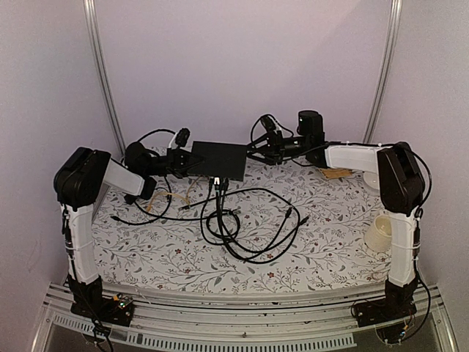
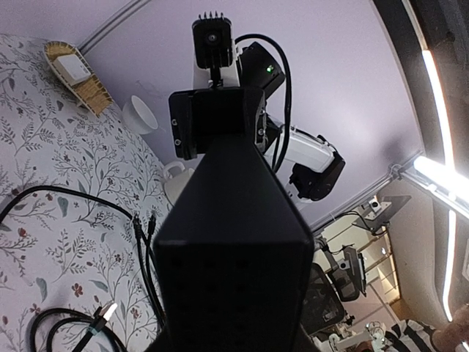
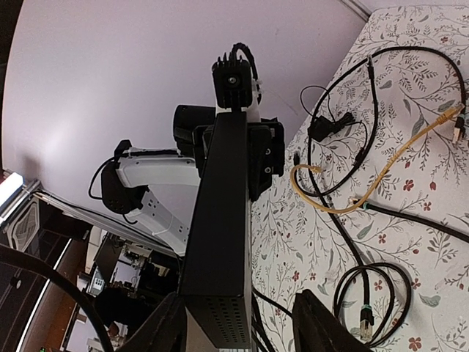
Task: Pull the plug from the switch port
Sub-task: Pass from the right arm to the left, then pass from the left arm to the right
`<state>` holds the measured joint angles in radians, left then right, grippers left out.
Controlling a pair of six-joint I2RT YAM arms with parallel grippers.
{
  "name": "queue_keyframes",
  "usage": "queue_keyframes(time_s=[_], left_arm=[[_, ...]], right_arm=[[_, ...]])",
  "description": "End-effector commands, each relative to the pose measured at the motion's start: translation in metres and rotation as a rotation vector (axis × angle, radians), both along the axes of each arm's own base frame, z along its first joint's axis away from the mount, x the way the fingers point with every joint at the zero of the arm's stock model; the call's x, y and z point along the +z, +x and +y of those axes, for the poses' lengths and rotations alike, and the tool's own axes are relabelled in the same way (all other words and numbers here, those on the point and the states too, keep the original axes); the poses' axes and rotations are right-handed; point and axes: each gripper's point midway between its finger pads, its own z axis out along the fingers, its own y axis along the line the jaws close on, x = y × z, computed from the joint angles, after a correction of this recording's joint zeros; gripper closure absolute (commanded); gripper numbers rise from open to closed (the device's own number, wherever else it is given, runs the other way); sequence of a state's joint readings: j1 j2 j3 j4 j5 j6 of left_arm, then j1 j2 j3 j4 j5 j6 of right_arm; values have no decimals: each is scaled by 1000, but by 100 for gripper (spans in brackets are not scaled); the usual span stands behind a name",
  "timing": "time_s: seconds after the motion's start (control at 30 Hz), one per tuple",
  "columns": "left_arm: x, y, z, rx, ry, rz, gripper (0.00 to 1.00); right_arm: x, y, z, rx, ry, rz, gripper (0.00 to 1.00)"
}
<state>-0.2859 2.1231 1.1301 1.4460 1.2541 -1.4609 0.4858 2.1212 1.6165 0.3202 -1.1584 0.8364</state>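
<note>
Black cables (image 1: 223,218) and a yellow cable (image 3: 396,165) tangle below the switch (image 1: 220,160).

One black switch (image 1: 220,158) shows. There are two arms, each with one gripper: the left gripper (image 1: 186,159) and the right gripper (image 1: 254,152). There is one yellow cable (image 3: 308,169). The black cables (image 1: 220,224) are too tangled to count, though at least two enter the switch. Also counted: one wicker basket (image 2: 88,94), one white box (image 2: 73,67), one white cup (image 1: 379,233), one white bowl (image 1: 370,180)
</note>
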Motion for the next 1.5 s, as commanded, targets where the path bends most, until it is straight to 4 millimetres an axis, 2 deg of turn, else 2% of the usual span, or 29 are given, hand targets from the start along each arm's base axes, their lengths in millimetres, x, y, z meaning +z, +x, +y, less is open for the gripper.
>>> queue_keyframes(time_s=[0.0,0.3,0.63,1.1,1.47], left_arm=[[17,-2,-3,14,-23,-60,100],[17,1,4,32,-28,-60,100],[19,-10,-6,-42,-13,-60,100],[18,-17,-19,-98,6,-58,100],[23,-8,-21,-83,7,-75,100]], right_arm=[[34,-35,21,78,36,-86,48],[38,-40,22,77,27,-98,48],[32,-31,30,81,6,-94,48],[11,-16,45,92,-33,-79,48],[-3,-25,51,115,-77,-56,51]])
